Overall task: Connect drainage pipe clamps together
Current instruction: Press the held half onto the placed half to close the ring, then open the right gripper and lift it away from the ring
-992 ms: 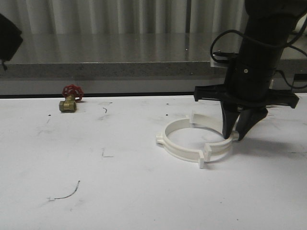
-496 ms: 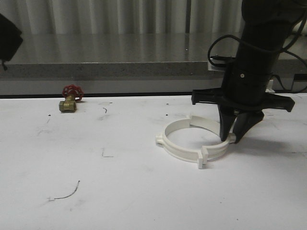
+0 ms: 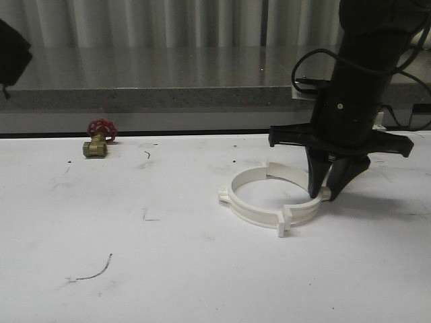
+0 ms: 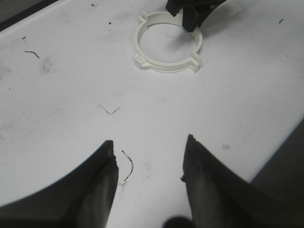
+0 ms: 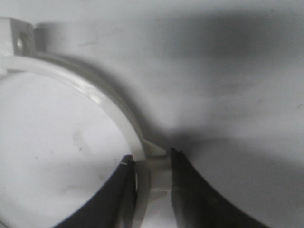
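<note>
Bench (image 3: 168, 269): white, scuffed, with small dark marks, spans the front view below a grey ledge.

Right arm: black, comes down at right of centre. Right gripper (image 3: 327, 195) tips at bench level, jaws pinching the right side of the white ring; the right wrist view has one finger on either side of the band, both touching it.

Left gripper (image 4: 149, 161): above bare bench, jaws about half open, holding nothing, well apart from the ring.

Drainage pipe clamps (image 3: 252, 208): two half-rings lying flat on the bench right of centre, set together as one ring, flat tabs meeting at near-right and far-left joints. Whether the tabs are locked cannot be told.

Valve (image 3: 98, 140): brass body, red handwheel, far left by the bench's back edge, well apart from the clamps.
</note>
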You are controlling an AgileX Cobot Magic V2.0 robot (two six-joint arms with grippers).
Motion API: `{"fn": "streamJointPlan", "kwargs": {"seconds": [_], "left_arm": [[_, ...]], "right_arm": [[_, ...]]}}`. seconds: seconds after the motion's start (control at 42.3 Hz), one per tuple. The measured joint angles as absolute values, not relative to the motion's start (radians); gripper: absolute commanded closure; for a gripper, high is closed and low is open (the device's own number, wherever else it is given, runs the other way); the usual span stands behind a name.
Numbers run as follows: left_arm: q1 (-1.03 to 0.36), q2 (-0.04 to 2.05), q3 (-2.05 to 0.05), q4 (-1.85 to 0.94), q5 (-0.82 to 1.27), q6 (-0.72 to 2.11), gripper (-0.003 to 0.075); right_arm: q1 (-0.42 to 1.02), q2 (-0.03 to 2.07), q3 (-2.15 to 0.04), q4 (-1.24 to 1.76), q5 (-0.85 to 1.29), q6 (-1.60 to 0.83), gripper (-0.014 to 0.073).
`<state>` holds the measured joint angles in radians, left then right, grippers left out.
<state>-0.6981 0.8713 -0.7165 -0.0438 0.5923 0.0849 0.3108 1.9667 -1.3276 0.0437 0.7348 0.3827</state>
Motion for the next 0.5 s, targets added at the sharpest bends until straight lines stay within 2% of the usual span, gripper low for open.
{"fn": "streamJointPlan", "kwargs": {"seconds": [0.236, 0.496], "left_arm": [[-0.698, 0.871, -0.716, -0.044, 0.592, 0.085, 0.0409], [-0.698, 0.871, -0.716, -0.044, 0.592, 0.085, 0.0409]], "right_arm": [[0.311, 1.967, -1.328, 0.044, 0.741, 0.383, 0.0313], [0.311, 1.967, -1.328, 0.044, 0.741, 0.383, 0.0313]]}}
